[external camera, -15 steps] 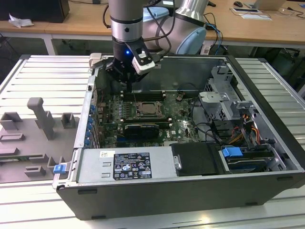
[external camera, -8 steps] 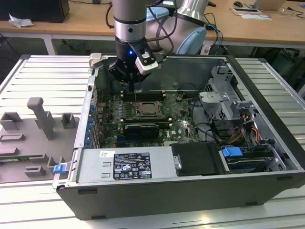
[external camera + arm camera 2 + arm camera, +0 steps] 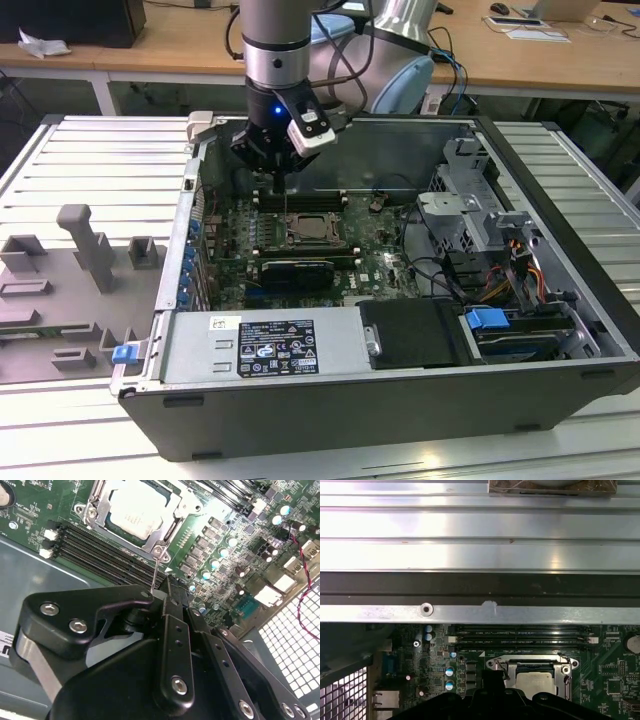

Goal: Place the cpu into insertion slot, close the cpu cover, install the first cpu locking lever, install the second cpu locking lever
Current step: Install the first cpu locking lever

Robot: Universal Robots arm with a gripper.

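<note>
Hovering over the green board [image 3: 385, 262], the gripper [image 3: 281, 178] has its fingers pinched shut on the thin wire locking lever [image 3: 154, 572]. The lever stands nearly upright from a corner of the insertion slot [image 3: 289, 240]. In the exterior view the cpu [image 3: 308, 231] lies at about five o'clock from the gripper, seated in the slot. Its dull silver top shows through the window of the cpu cover [image 3: 170, 527], which lies flat around it.
</note>
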